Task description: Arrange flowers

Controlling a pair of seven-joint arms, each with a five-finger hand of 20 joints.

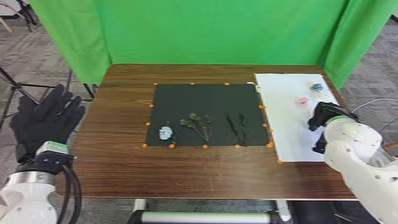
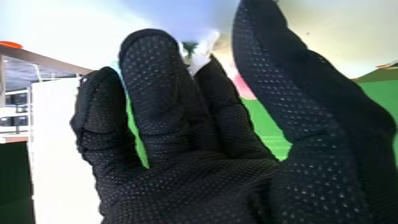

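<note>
In the head view my right hand (image 1: 326, 114) is over the right side of the white board (image 1: 291, 135), below a pink flower (image 1: 302, 100) and a blue flower (image 1: 317, 87). The right wrist view shows my right hand (image 2: 204, 185) open, fingers extended. Behind its fingers is a white petal-like piece (image 2: 203, 52); whether they touch, I cannot tell. Something pink (image 2: 243, 87) is beside the thumb. On the black mat (image 1: 178, 107) lie a pale blue flower (image 1: 166, 132), a leafy green sprig (image 1: 194, 122) and thin dark stems (image 1: 235, 127). My left hand (image 1: 49, 117) is open at the far left.
Small orange markers (image 1: 205, 146) line the mat's edges and part of the board's. Brown wooden tabletop (image 1: 178, 175) surrounds both. A green curtain (image 1: 218, 35) hangs behind the table, and a black stand (image 1: 19, 85) is at the left.
</note>
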